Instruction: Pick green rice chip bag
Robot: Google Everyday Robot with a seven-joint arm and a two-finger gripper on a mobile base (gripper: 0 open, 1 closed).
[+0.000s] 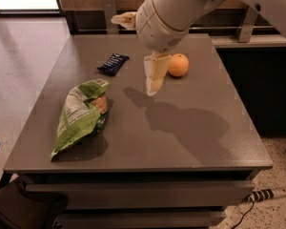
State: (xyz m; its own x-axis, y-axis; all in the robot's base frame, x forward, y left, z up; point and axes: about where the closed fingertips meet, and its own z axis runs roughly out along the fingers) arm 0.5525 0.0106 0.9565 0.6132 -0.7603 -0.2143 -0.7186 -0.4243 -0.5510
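Note:
The green rice chip bag lies flat on the left part of the grey table. It is long, crinkly and light green, with a white label panel and an orange-tan chip picture. My gripper hangs above the table's middle, to the right of the bag and apart from it. It is open and empty. One cream finger points down at the table; the other sticks out to the left behind the wrist.
A small dark blue wrapper lies at the back left of the table. An orange sits just right of the lower finger. A dark counter runs along the right, and a power strip lies on the floor.

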